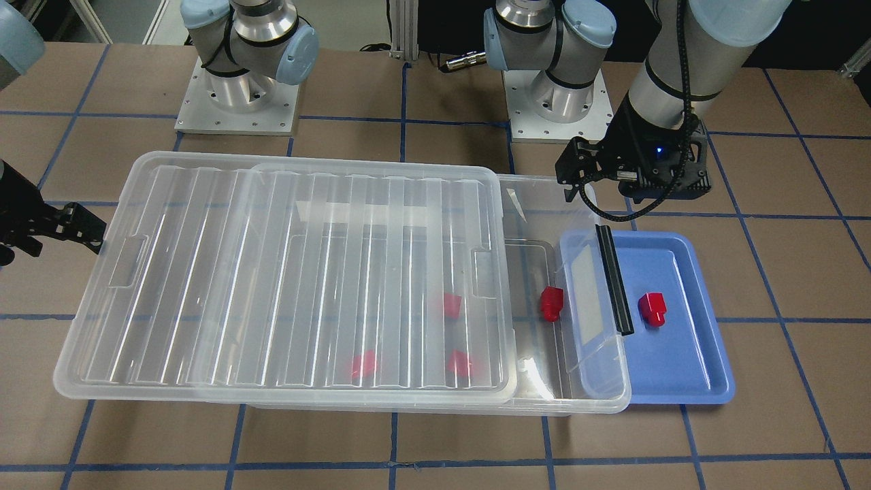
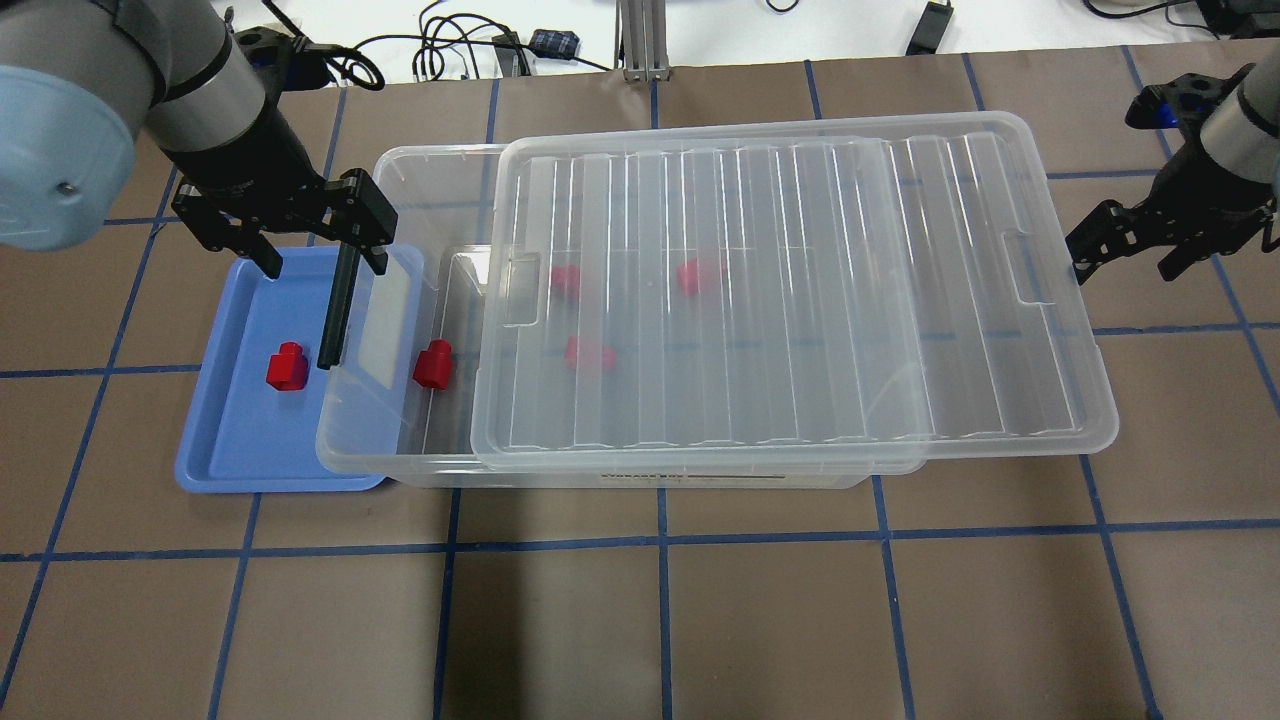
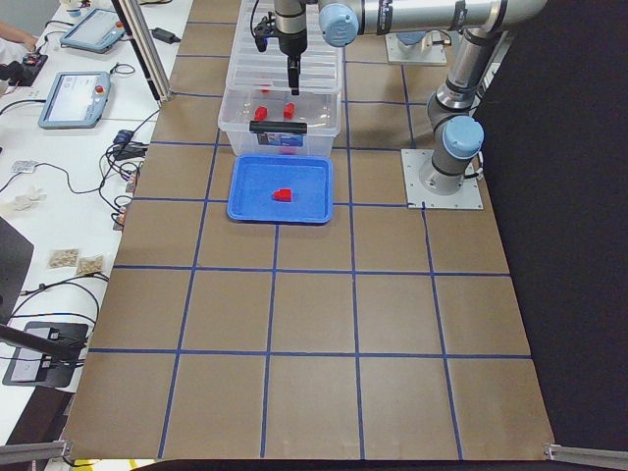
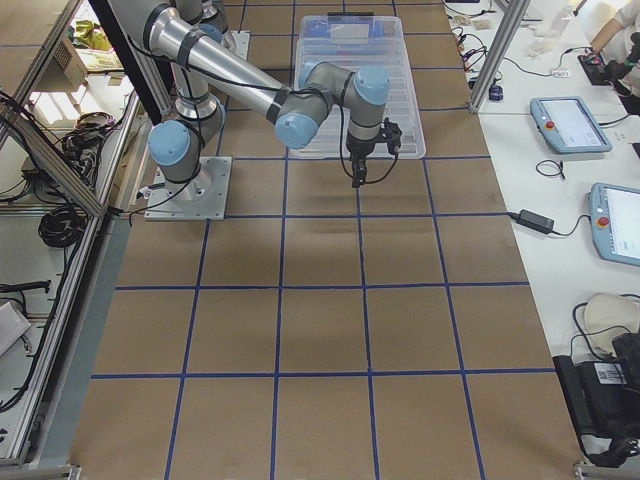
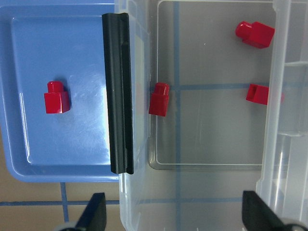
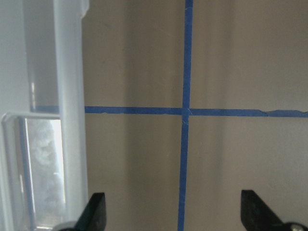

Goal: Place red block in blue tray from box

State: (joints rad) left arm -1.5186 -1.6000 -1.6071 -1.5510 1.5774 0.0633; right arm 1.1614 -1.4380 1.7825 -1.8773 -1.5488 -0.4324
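Note:
A red block (image 2: 287, 366) lies in the blue tray (image 2: 230, 440), also seen in the left wrist view (image 5: 57, 97). The clear box (image 2: 400, 455) overlaps the tray's right rim, black clip (image 2: 338, 310) on that end. Its ribbed lid (image 2: 800, 300) is slid toward my right, leaving the left end uncovered. Another red block (image 2: 433, 363) lies in that uncovered end. Three more (image 2: 588, 354) show blurred under the lid. My left gripper (image 2: 320, 260) is open and empty above the box's clip end. My right gripper (image 2: 1125, 268) is open and empty beside the lid's right end.
The two arm bases (image 1: 237, 102) stand on metal plates at the robot side of the table. The brown table top (image 2: 660, 620) carries a blue tape grid. A side bench with tablets (image 4: 570, 125) runs along the operators' side.

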